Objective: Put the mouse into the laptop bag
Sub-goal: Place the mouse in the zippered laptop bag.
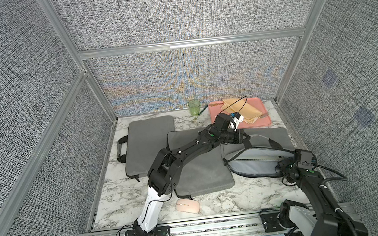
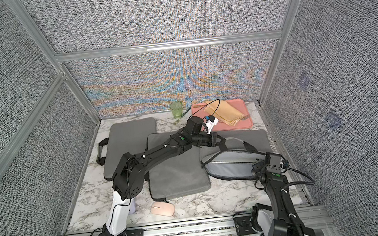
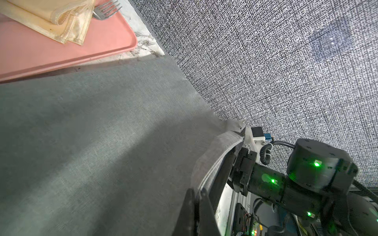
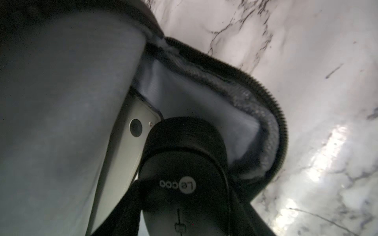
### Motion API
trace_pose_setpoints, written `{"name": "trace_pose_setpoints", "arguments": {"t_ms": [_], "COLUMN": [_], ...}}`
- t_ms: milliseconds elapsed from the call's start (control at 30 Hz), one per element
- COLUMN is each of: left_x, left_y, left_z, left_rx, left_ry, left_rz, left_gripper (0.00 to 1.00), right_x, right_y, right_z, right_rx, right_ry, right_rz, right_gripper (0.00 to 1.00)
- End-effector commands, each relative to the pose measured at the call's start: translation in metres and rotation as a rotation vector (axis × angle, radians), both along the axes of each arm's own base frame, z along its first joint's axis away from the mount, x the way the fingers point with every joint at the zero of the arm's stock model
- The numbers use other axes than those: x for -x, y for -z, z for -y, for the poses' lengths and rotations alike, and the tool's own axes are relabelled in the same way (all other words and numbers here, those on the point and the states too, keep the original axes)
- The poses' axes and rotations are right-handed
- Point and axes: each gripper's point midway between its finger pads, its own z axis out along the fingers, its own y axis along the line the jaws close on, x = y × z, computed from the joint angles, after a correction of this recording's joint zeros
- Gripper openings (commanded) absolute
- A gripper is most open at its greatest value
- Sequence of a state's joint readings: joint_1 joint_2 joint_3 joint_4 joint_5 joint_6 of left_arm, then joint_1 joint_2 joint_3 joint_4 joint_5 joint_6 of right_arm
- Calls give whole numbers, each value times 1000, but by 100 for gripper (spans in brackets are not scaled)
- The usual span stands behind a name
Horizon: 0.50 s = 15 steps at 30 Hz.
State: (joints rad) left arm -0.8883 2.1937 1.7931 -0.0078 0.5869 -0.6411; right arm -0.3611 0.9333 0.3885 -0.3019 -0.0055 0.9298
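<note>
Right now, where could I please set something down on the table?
Bare marble: the front strip between pink mouse and right arm, and the front-left corner beside the left arm. Bags, cup and tray crowd the back.

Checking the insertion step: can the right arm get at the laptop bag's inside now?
Probably yes: the left fingers hold the flap up, and the right fingers, carrying the black mouse, sit at the gaping mouth.

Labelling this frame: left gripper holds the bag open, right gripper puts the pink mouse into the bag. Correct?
Wrong mouse. The right gripper holds a black mouse in the mouth of the open bag, clear in the right wrist view. The pink mouse lies untouched on the table in both top views. The left gripper does hold the bag open.
</note>
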Motion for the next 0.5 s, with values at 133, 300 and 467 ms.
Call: {"name": "trace_pose_setpoints", "arguments": {"t_ms": [133, 300, 467], "left_x": [-5, -3, -2], "left_y": [-18, -18, -22], "left_z": [10, 14, 13], "left_rx": [65, 73, 79], "left_ry": [-1, 13, 7], "left_rz": [34, 27, 36], "left_gripper": [0, 0, 59], "right_x": [-27, -31, -18], "right_y": [-24, -26, -15], "right_z": [11, 7, 5], "right_rx": [-23, -47, -49], "right_ry": [81, 82, 81], "right_rz": [135, 190, 131], "right_gripper": [22, 52, 72]}}
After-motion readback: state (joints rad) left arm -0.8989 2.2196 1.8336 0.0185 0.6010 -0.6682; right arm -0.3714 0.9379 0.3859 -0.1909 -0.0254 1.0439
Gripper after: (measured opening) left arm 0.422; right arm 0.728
